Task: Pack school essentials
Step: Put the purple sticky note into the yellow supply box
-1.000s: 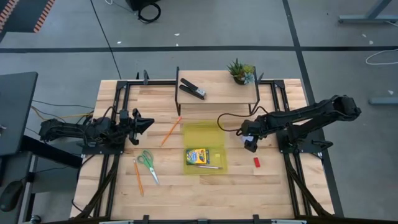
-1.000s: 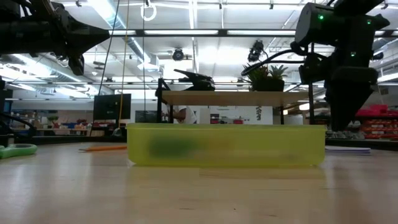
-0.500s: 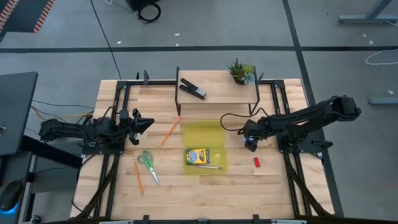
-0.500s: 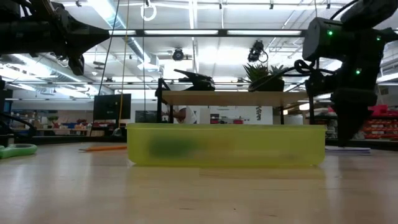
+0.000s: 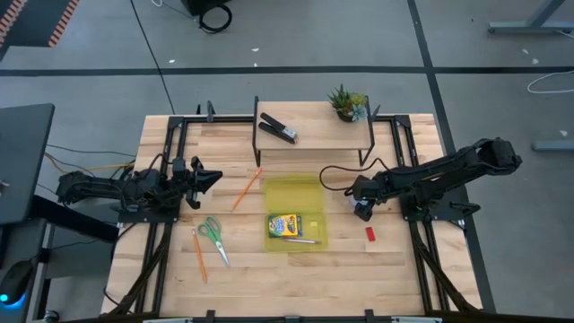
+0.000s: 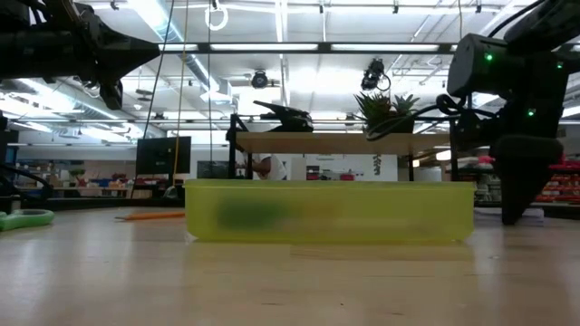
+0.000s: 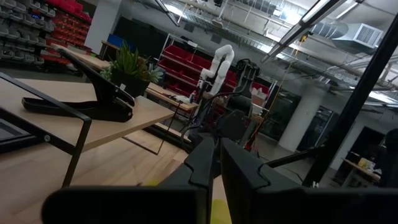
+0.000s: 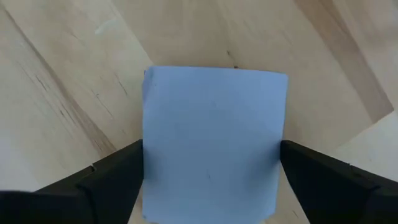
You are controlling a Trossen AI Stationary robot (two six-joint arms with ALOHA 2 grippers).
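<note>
A pale blue notepad [image 8: 214,137] lies flat on the wooden table, right of a yellow-green bin [image 5: 291,199]. My right gripper [image 8: 211,152] hangs over it, pointing down and open, one finger at each side edge. The bin holds the crayon box [image 5: 284,224] and the light grey pen [image 5: 301,240]. A red eraser [image 5: 369,233] lies near the right gripper [image 5: 361,208]. The green-handled scissors [image 5: 213,235] and two orange pencils [image 5: 247,188] [image 5: 198,254] lie left of the bin. My left gripper [image 5: 204,177] is shut and waits at the table's left. My right gripper comes from above, pointing down, with one finger [image 8: 118,180] at one side edge [image 8: 148,143] of the notepad and the other finger [image 8: 317,180] at the opposite edge. I cannot tell whether they touch it. The notepad lies flat on the table.
A raised wooden shelf [image 5: 314,142] at the far side carries the black stapler [image 5: 278,128] and a small potted plant [image 5: 347,101]. Black frame rails run along the table's left and right sides. Bare wood shows near the front edge [image 5: 296,287].
My right gripper has gone down toward the table beside the bin's right end and shifted slightly toward the table's right edge, ending low over the notepad. Nothing else has moved.
</note>
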